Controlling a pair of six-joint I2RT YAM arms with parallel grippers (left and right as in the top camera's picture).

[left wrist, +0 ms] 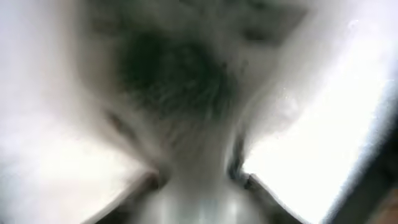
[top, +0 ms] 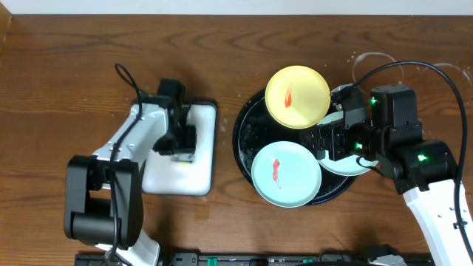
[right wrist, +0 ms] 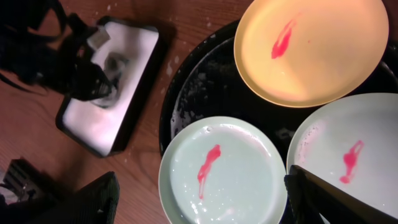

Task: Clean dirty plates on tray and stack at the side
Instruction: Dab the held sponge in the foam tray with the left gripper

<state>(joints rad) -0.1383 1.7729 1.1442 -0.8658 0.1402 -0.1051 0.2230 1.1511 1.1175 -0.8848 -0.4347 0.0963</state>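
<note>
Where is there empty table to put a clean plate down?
The biggest bare spot is the wooden table beyond the white tray, out to the left edge. A thin strip runs between that and the black tray. The black tray is crowded: three plates fill it.

Plates (right wrist: 221, 168) look glossy and smooth, black tray (right wrist: 211, 87) wet-shiny, tabletop (top: 59, 44) matt grained wood.

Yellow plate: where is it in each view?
Overhead: yellow plate upper centre-right, over the black tray's upper edge.
Left wrist: not in it; the picture is all blur.
Right wrist: yellow plate top right.
Shared landmark: the black tray under it.
</note>
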